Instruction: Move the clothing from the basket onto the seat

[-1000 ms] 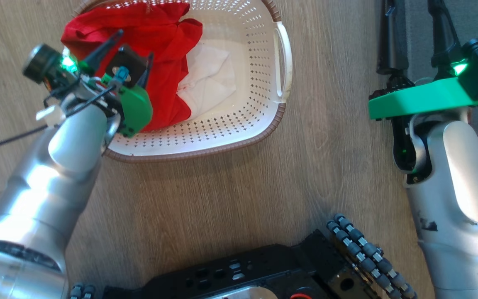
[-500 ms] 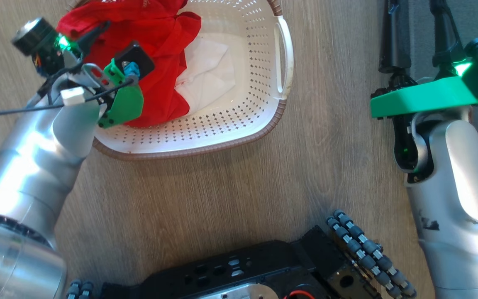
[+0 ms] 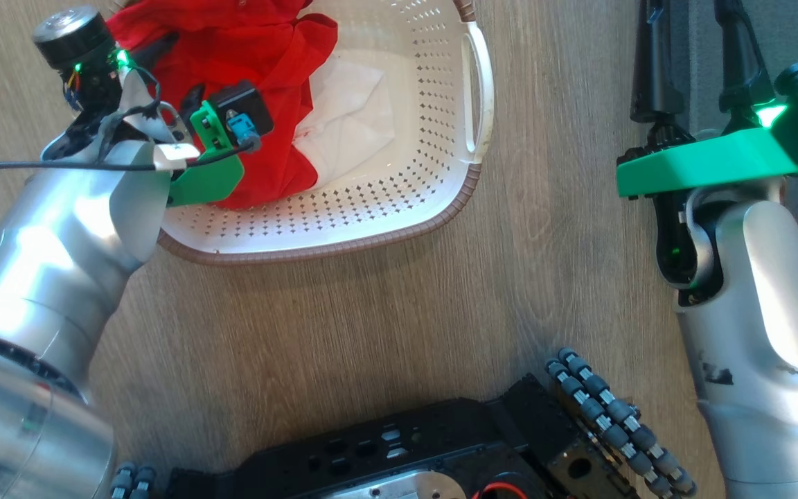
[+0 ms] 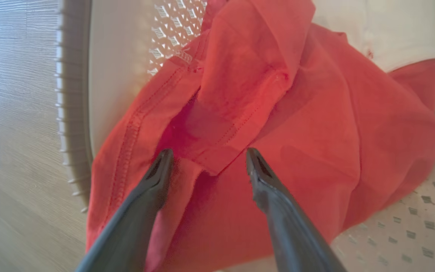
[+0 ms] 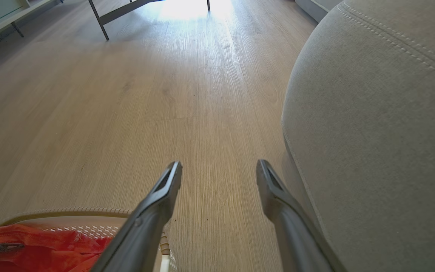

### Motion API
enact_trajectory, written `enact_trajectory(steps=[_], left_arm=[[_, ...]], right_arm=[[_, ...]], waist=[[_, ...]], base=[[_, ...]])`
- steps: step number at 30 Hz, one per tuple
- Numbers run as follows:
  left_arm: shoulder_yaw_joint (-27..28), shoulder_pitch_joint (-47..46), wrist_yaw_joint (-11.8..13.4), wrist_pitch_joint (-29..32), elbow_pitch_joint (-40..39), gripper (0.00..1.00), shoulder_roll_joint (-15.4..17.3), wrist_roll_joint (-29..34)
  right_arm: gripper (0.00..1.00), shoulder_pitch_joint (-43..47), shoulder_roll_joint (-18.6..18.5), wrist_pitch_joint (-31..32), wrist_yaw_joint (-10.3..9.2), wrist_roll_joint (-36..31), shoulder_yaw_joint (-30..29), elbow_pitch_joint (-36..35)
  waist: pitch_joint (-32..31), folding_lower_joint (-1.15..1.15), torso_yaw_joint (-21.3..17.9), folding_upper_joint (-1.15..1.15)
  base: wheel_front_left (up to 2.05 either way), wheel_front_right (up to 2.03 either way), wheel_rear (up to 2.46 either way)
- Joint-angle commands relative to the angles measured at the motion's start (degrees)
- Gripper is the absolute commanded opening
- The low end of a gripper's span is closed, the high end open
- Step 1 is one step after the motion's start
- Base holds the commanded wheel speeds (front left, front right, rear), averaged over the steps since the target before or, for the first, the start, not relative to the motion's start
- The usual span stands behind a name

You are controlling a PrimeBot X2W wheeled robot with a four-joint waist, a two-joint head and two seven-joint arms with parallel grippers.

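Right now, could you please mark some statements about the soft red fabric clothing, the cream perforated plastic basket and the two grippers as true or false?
The red clothing lies inside the cream basket. True.
The left gripper is shut on fabric. False: its jaws stand open either side of a red fold.
The right gripper holds a garment. False: it is open and empty above the wooden floor.
A white cloth piece lies in the basket beside the red clothing. True.

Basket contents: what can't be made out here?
- Red clothing: head view, bunched and cut by the top edge; count unclear.
- White cloth: head view, partly under the red.
- Basket left rim: head view, behind the left arm.
- Seat: right wrist view, cut by the right edge.
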Motion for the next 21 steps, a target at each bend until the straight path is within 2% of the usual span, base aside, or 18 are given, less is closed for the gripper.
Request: enact_trajectory(steps=[1, 6, 7, 8, 9, 10, 11, 12, 21], left_arm=[[0.1, -1.39, 0.43, 0.32, -0.37, 1.0, 0.82, 0.4], [0.13, -1.9, 0.74, 0.62, -0.03, 1.0, 1.14, -0.49], [0.13, -1.92, 0.9, 0.61, 0.03, 0.8, 1.28, -0.65], [0.13, -1.92, 0.9, 0.61, 0.03, 0.8, 1.28, -0.65], [0.19, -1.91, 1.06, 0.57, 0.09, 0.5, 1.41, -0.88], [0.15, -1.92, 1.18, 0.56, 0.15, 0.37, 1.55, -1.01], [0.08, -1.93, 1.29, 0.71, 0.21, 0.11, 1.7, -1.1], [-0.04, -1.92, 1.32, 0.91, 0.28, 0.0, 1.85, -1.16], [1.68, -0.81, 1.28, -0.93, 0.56, 0.0, 1.54, -4.88]], right_arm=[[1.0, 1.73, 0.57, -0.28, 0.4, 0.66, 0.92, -1.6], [1.0, 1.89, 0.57, -0.28, 0.4, 0.83, 1.13, -1.69], [1.0, 1.91, 0.57, -0.28, 0.4, 0.87, 1.15, -1.69], [1.0, 1.91, 0.57, -0.28, 0.4, 0.87, 1.15, -1.69], [1.0, 1.92, 0.57, -0.28, 0.4, 0.93, 1.13, -1.68], [1.0, 1.93, 0.57, -0.28, 0.4, 0.99, 1.1, -1.67], [1.0, 1.95, 0.57, -0.28, 0.4, 1.03, 1.1, -1.65], [1.0, 1.95, 0.57, -0.28, 0.4, 1.07, 1.15, -1.62], [1.0, 1.94, 0.57, -0.28, 0.4, 0.83, 1.02, -1.41]], waist=[[0.02, 0.0, 0.01, 0.0], [0.06, 0.0, 0.05, 0.0], [0.04, 0.0, 0.07, 0.0], [0.04, 0.0, 0.07, 0.0], [0.01, 0.0, 0.11, 0.0], [-0.03, 0.0, 0.15, 0.0], [-0.09, 0.0, 0.18, 0.0], [-0.15, 0.0, 0.21, 0.0], [-1.8, 0.0, 0.96, 0.0]], base=[[0.0, 0.0, 0.0], [0.0, 0.0, 0.0], [0.0, 0.0, 0.0], [0.0, 0.0, 0.0], [0.0, 0.0, 0.0], [0.0, 0.0, 0.0], [0.0, 0.0, 0.0], [0.0, 0.0, 0.0], [0.0, 0.0, 0.0]])
